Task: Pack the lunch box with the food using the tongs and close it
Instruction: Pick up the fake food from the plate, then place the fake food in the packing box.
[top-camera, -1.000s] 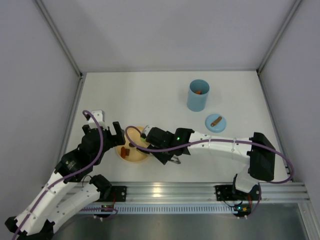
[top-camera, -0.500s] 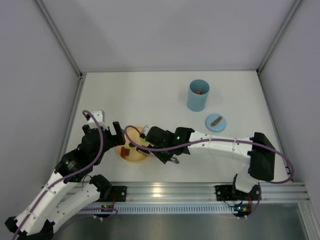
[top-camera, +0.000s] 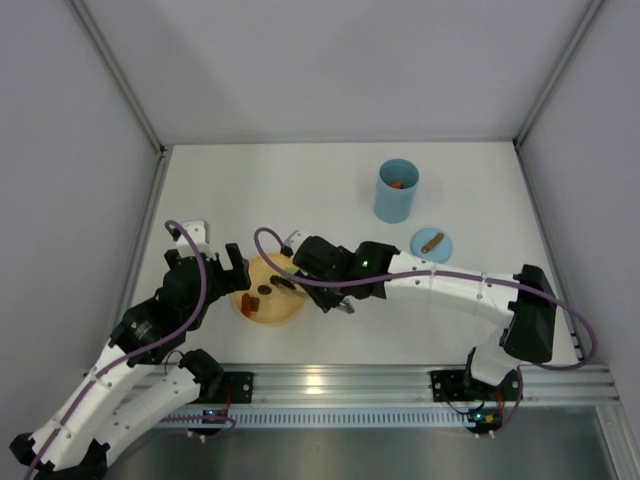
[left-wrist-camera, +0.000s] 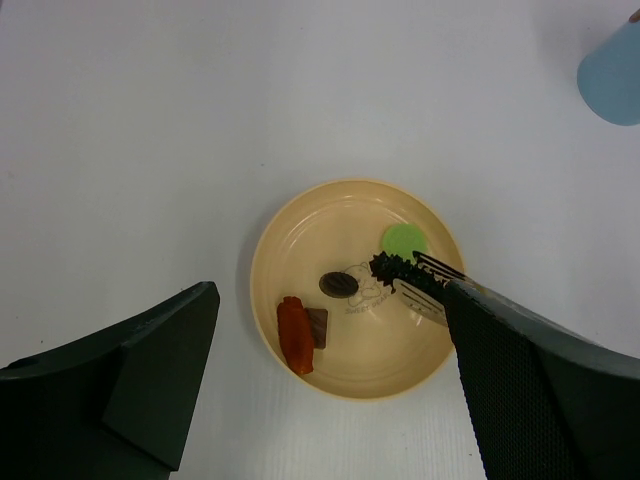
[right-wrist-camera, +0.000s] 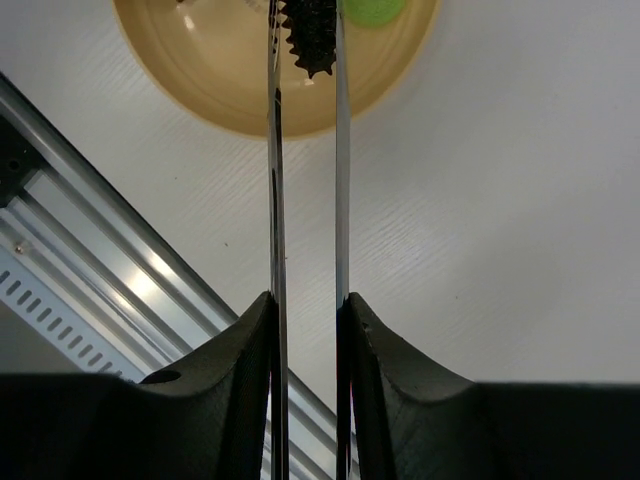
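Observation:
My right gripper (right-wrist-camera: 305, 300) is shut on the silver tongs (right-wrist-camera: 274, 150), pressing both arms inward. The tong tips pinch a black spiky food piece (right-wrist-camera: 312, 35) over the yellow plate (right-wrist-camera: 230, 90), beside a green disc (right-wrist-camera: 375, 10). In the left wrist view the plate (left-wrist-camera: 380, 350) also holds an orange piece (left-wrist-camera: 294, 335), a brown slab (left-wrist-camera: 318, 326) and a dark oval (left-wrist-camera: 339, 284). My left gripper (left-wrist-camera: 328, 290) hangs open above the plate's near left side. The light blue lunch box (top-camera: 396, 190) stands uncovered at the back right with an orange bit inside. Its lid (top-camera: 431, 244) lies flat nearby.
White walls enclose the table on three sides. The aluminium rail (top-camera: 330, 380) with both arm bases runs along the near edge. The right arm (top-camera: 450, 285) stretches across the front of the table, from its base to the plate.
The tongs have squeezed narrower and now pinch the black piece. The right arm has shifted slightly away from the rail. The left arm has not moved.

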